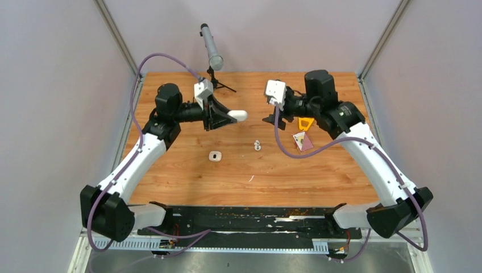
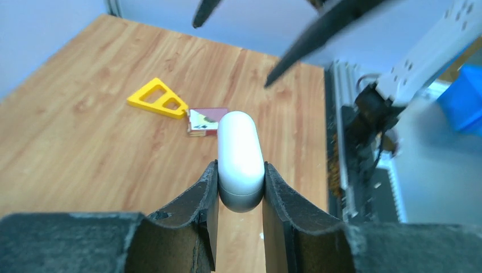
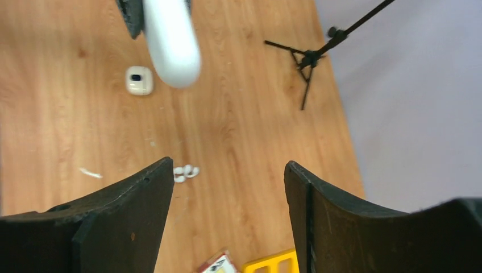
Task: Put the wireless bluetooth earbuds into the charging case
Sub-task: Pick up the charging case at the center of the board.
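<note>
My left gripper [image 1: 229, 116] is shut on a closed white oblong charging case [image 1: 239, 115] and holds it above the table; in the left wrist view the case [image 2: 241, 156] sticks out between the pads [image 2: 200, 196]. My right gripper [image 1: 267, 119] is open and empty, in the air facing the case, which shows at the upper left of the right wrist view [image 3: 170, 42]. The white earbuds [image 1: 257, 145] lie together on the table below and between the grippers, also seen beside my right gripper's left finger [image 3: 186, 171]. A second small white case [image 1: 214, 156] lies flat on the table.
A yellow triangular piece [image 1: 306, 123] and a playing card [image 1: 302, 141] lie under the right arm. A small tripod with a grey telescope [image 1: 213, 54] stands at the back. A tiny white scrap [image 1: 251, 178] lies near the front.
</note>
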`<state>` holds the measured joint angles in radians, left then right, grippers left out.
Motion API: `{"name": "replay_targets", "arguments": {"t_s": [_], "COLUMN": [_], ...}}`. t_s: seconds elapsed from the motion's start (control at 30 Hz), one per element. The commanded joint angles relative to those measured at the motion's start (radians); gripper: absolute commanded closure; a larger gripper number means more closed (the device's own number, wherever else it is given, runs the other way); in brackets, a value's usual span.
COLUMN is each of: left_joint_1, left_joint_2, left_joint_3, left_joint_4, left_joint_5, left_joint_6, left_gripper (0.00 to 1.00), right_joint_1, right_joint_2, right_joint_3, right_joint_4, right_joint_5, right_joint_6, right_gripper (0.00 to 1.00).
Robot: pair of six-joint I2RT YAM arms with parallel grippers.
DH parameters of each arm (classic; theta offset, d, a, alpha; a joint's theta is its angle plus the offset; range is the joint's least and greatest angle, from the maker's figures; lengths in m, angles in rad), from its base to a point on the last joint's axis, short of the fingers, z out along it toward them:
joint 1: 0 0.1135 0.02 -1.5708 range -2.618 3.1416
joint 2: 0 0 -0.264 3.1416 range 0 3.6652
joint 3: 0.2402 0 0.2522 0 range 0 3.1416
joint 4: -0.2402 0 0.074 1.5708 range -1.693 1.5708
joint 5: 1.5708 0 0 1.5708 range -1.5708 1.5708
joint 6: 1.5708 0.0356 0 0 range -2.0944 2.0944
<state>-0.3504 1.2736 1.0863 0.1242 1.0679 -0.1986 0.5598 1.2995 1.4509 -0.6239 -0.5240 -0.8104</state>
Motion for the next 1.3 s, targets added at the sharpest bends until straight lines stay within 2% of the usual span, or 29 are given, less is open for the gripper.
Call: {"name": "replay_targets", "arguments": {"t_s": [0.0, 0.1, 0.17, 0.3, 0.43, 0.7, 0.97, 1.1, 1.17, 1.2, 1.27], "left_joint_1": [-0.003, -0.012, -0.026, -0.061, -0.065, -0.103, -0.110, -0.112, -0.113, -0.114, -0.114], "left_joint_2": [-0.131, -0.145, -0.145, -0.148, -0.128, -0.104, -0.083, -0.076, -0.073, -0.071, -0.074], "left_joint_3": [-0.076, -0.117, -0.134, -0.148, -0.168, -0.175, -0.166, -0.166, -0.166, -0.167, -0.169], "left_joint_4": [-0.119, -0.078, -0.038, 0.019, 0.151, 0.217, 0.263, 0.270, 0.270, 0.267, 0.237], "left_joint_5": [0.037, 0.059, 0.078, 0.068, 0.055, 0.029, 0.015, 0.012, -0.001, -0.021, -0.075], "left_joint_6": [0.434, 0.474, 0.467, 0.447, 0.326, 0.291, 0.240, 0.230, 0.225, 0.218, 0.212], "left_gripper": [0.95, 0.95, 0.96, 0.96, 0.96, 0.95, 0.95, 0.95, 0.91, 0.84, 0.61], "right_joint_1": [-0.085, -0.106, -0.101, -0.068, 0.009, 0.033, 0.044, 0.051, 0.054, 0.053, 0.052], "right_joint_2": [0.098, 0.210, 0.258, 0.275, 0.281, 0.304, 0.309, 0.312, 0.312, 0.311, 0.306], "right_joint_3": [0.192, 0.367, 0.431, 0.445, 0.457, 0.449, 0.437, 0.436, 0.436, 0.435, 0.435], "right_joint_4": [-0.341, -0.540, -0.604, -0.565, -0.609, -0.543, -0.509, -0.499, -0.493, -0.485, -0.478], "right_joint_5": [-0.337, -0.493, -0.536, -0.503, -0.413, -0.377, -0.330, -0.313, -0.309, -0.304, -0.290], "right_joint_6": [0.085, -0.004, -0.049, -0.064, -0.166, -0.106, -0.087, -0.087, -0.083, -0.074, -0.054], "right_gripper": [0.31, 0.37, 0.40, 0.40, 0.41, 0.44, 0.55, 0.70, 0.80, 0.86, 0.93]}}
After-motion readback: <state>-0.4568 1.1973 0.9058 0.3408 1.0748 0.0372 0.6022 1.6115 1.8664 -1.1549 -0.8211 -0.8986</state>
